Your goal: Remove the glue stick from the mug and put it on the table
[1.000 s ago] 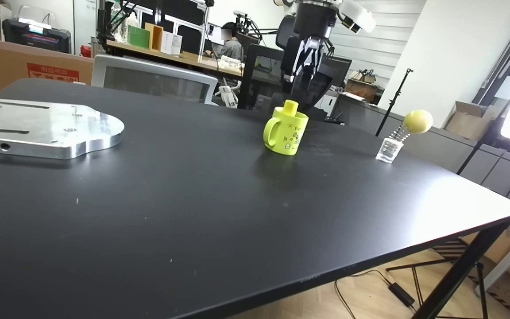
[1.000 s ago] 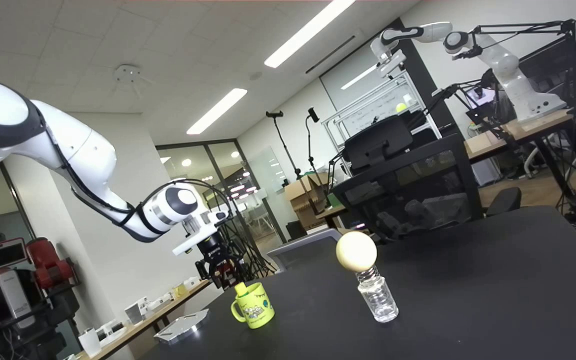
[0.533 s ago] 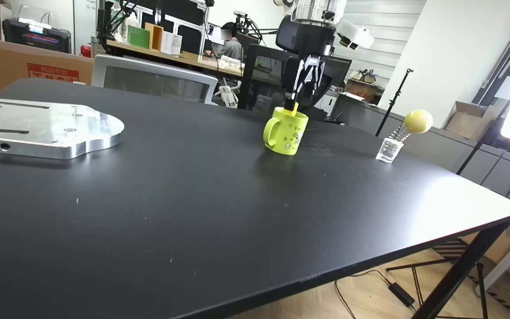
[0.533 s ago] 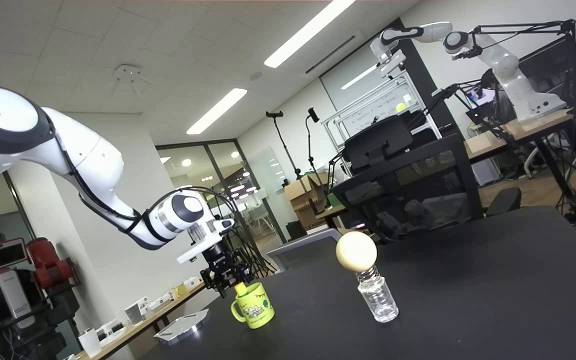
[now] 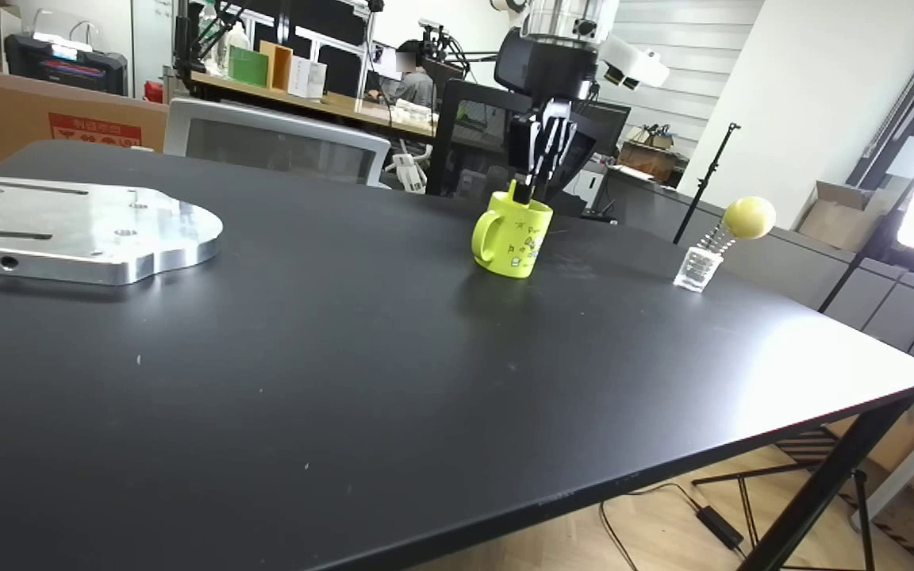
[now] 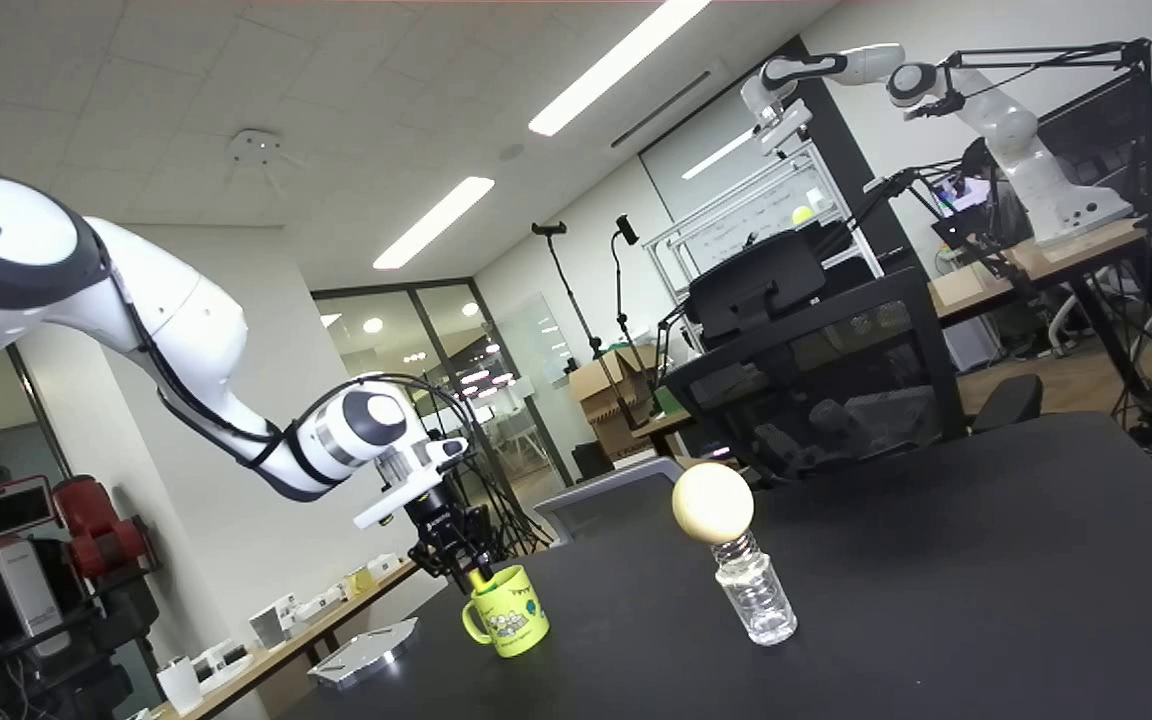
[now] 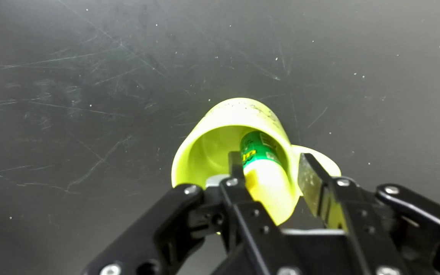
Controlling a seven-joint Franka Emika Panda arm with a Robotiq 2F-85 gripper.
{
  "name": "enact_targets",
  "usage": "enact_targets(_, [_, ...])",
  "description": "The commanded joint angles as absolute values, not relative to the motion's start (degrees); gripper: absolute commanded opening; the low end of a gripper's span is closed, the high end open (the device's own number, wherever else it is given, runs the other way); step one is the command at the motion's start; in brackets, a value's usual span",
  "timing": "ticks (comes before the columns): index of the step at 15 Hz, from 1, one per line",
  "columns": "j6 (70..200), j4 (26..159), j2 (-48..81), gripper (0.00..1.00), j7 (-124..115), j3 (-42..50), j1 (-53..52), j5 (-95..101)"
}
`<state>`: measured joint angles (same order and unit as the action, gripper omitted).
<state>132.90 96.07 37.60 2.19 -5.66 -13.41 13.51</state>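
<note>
Half-spread black gripper (image 7: 271,168) is straddling slim yellow-green glue stick (image 7: 267,181) near black worktop (image 5: 346,357) edge. Only wrist view's showing green label (image 7: 257,148).

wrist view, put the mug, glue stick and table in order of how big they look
1. table, filling the background
2. mug
3. glue stick, poking out of the mug toward the camera, which enlarges it, yet clearly smaller than the mug
</note>
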Motion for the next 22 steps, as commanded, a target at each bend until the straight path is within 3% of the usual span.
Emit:
enact_targets(1, [133.4,95.7,37.1,0.1,-0.9,-4.2,-15.1,14.4])
enact_targets(7, [131.3,97.0,32.3,0.08,-2.0,-4.5,-16.1,13.8])
enact_targets(15, [115.6,103.2,15.9,0.08,-3.7,-8.2,-16.1,10.0])
enact_targets(22, [126.0,125.6,-3.0,0.08,-18.3,-9.3,-15.2,12.4])
